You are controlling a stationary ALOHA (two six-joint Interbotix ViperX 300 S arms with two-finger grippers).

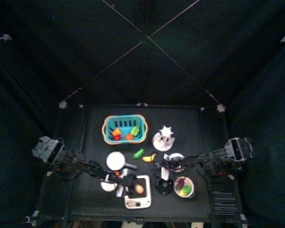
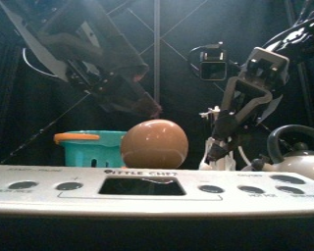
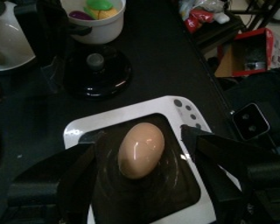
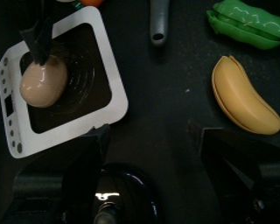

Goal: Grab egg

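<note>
The tan egg [image 3: 142,149] lies on the dark top of a white toy induction cooker near the table's front edge. In the front view the egg [image 2: 154,142] sits on top of the cooker [image 2: 146,182]. My left gripper [image 3: 143,168] hangs just above the egg, open, with one jaw on each side and not touching it. In the right wrist view the egg [image 4: 43,80] and cooker [image 4: 105,61] lie off to the side. My right gripper [image 4: 154,175] is open and empty, over a black pot [image 4: 108,194] lid right of the cooker.
A teal basket [image 1: 125,129] with vegetables stands at the back. A white kettle [image 1: 166,138] is beside the bowl of toy fruit. A yellow banana [image 4: 241,96] and a green toy pea pod [image 4: 254,22] lie near the right gripper. A bowl of toy fruit [image 3: 94,17] stands beyond the cooker.
</note>
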